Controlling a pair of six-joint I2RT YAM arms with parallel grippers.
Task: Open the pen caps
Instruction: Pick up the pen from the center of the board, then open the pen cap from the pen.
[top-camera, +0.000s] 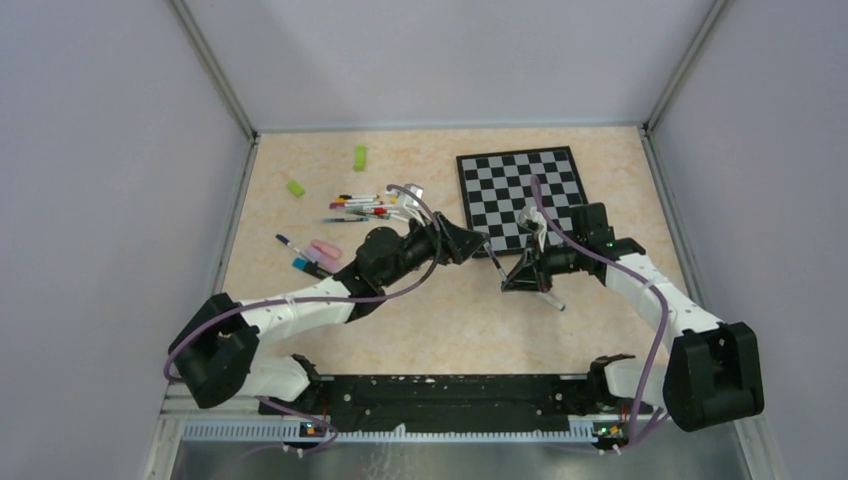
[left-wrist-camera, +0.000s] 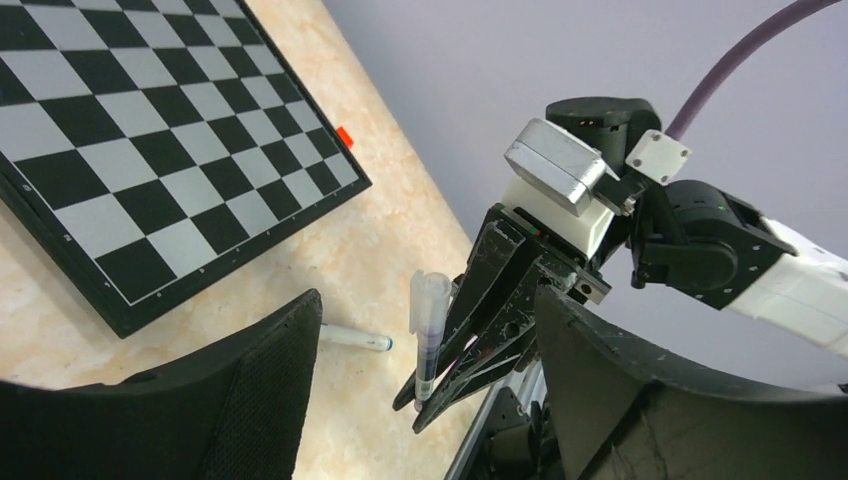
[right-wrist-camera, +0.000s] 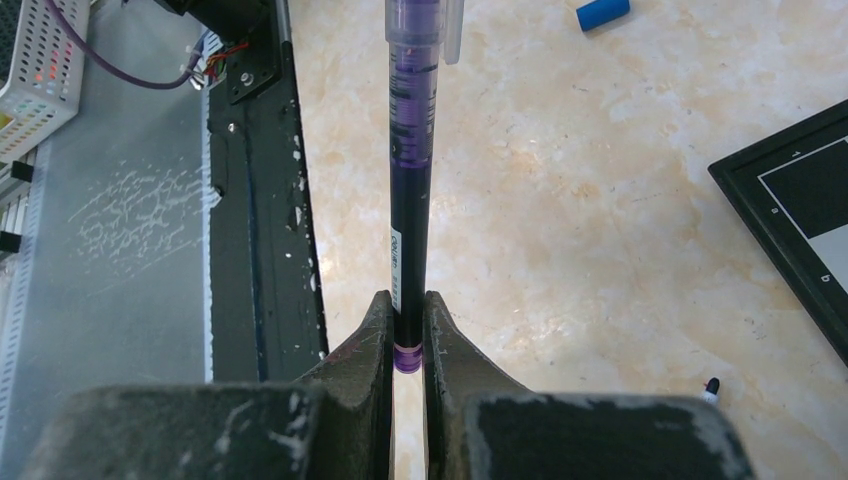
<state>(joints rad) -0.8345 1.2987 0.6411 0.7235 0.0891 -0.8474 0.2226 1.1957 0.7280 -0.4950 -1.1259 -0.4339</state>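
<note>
Pen cap (right-wrist-camera: 415, 22) is cropped; right end effector (right-wrist-camera: 408, 305) pinches the pen (right-wrist-camera: 408, 180).

Capped purple pen between parted fingers

The right pincer (left-wrist-camera: 424, 404) clamps a purple pen (left-wrist-camera: 427, 345) upright, clear cap (left-wrist-camera: 430, 292) on top, between the left pincer (left-wrist-camera: 428, 296) fingers, spread wide. On the desk (left-wrist-camera: 385, 225) lie a chessboard (left-wrist-camera: 150, 150), a white pen (left-wrist-camera: 355, 340) and a small red piece (left-wrist-camera: 345, 137) at the board's edge.

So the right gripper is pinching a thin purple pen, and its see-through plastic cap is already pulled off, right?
Not quite. The right gripper is pinching the thin purple pen, but its see-through plastic cap is on the pen's far end, not pulled off. The right wrist view shows this.
</note>
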